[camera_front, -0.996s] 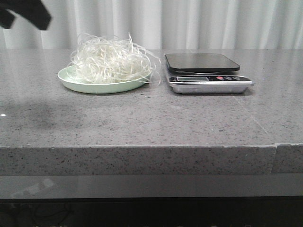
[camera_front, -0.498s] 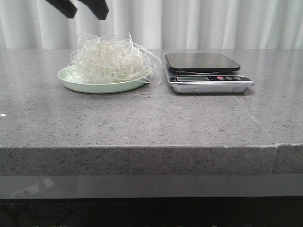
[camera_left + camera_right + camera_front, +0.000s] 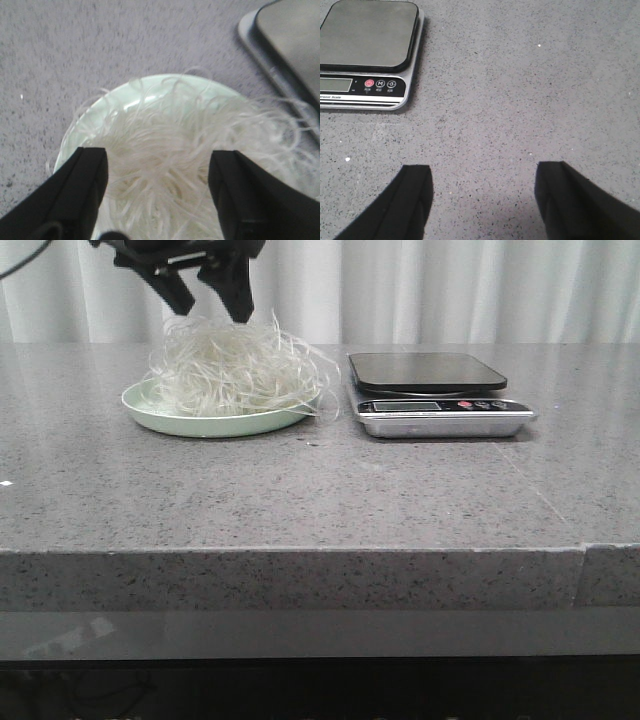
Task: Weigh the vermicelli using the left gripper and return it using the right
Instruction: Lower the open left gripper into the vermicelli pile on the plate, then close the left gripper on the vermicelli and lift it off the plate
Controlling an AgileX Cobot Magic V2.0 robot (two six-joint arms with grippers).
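The bench [image 3: 320,490] is stretching across the whole front view, a grey speckled stone slab with a thick front edge, and pale pleated curtains [image 3: 450,290] are hanging behind it. On it, left of centre, a pale green plate [image 3: 140,405] is sitting, and the vermicelli [image 3: 235,370] is lying heaped in that plate, a fluffy whitish tangle covering most of it, with stray loops reaching over the rim toward the scale [image 3: 440,395]. The scale is standing just beside the plate on its right, not touching it as far as the front view shows, with a dark square pan at the back and a silver panel with a display and small buttons at the front. The left pincer [image 3: 210,302] is hanging directly above the vermicelli with its black fingers spread wide apart and pointing down; in the front view the tips are sitting right at the top of the heap, and whether they are touching the uppermost strands I cannot tell. In the left wrist view the two fingers are standing on either side of the tangle, nothing being gripped between them. The right pincer [image 3: 482,200] is showing only in its own wrist view, also open, holding nothing, over bare bench well to the side of the scale.
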